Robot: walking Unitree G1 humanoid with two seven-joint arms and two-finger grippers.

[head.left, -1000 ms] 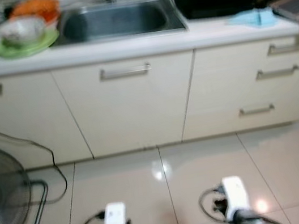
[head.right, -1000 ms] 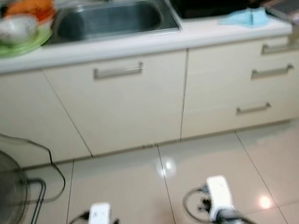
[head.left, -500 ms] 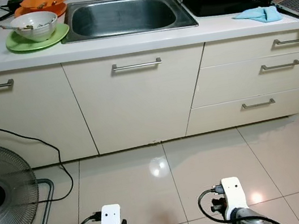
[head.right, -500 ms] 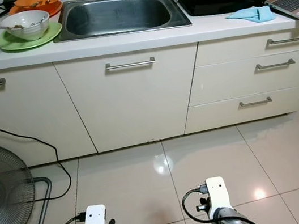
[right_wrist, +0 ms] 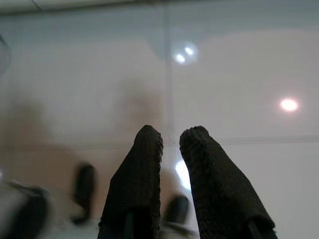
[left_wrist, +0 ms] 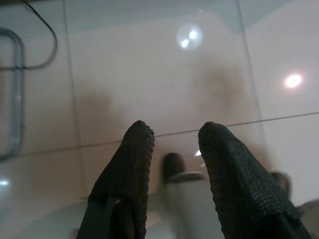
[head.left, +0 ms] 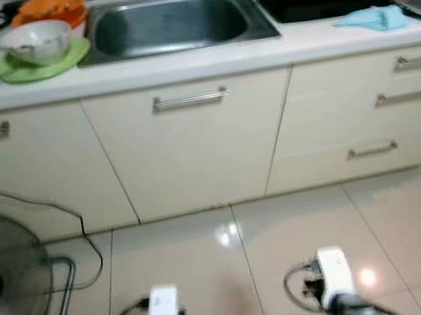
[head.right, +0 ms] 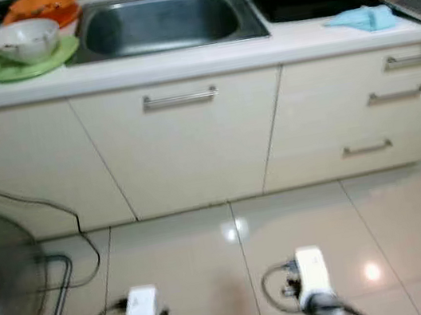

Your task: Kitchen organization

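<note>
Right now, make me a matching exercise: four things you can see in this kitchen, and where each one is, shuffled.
Things:
1. bowl
2. cloth
3. fan
4. sink

Places:
A. on the floor at the left
B. on the green plate
C. set into the middle of the counter
D. on the counter, right of the sink

Pairs: 1-B, 2-D, 3-A, 4-C
</note>
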